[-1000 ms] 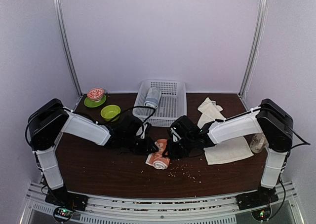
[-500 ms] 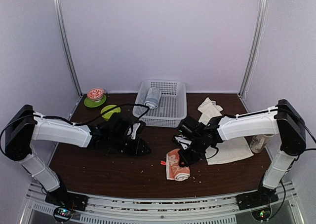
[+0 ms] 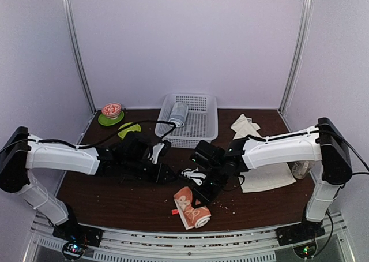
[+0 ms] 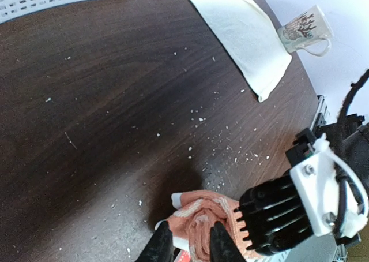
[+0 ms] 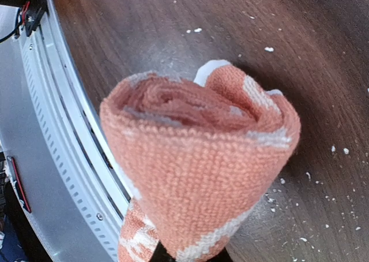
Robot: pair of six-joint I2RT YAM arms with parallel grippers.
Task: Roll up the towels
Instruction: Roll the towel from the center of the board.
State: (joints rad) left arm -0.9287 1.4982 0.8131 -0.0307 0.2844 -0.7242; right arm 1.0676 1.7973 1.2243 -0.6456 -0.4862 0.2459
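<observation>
The right gripper (image 3: 202, 194) is clamped on the middle of the rolled salmon towel (image 3: 192, 209). The roll is close to the counter's front edge, about midway along it; whether it touches the wood cannot be told. The left gripper (image 4: 190, 247) hangs near the roll, on the side toward the back and left edges, its fingers parted by a narrow gap with nothing between them. The cream towel (image 3: 271, 175) lies flat near the right edge, partly under the right arm, beside a mug (image 3: 300, 168).

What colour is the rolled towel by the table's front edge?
Salmon-orange towel with white prints; right wrist view shows it best.
</observation>
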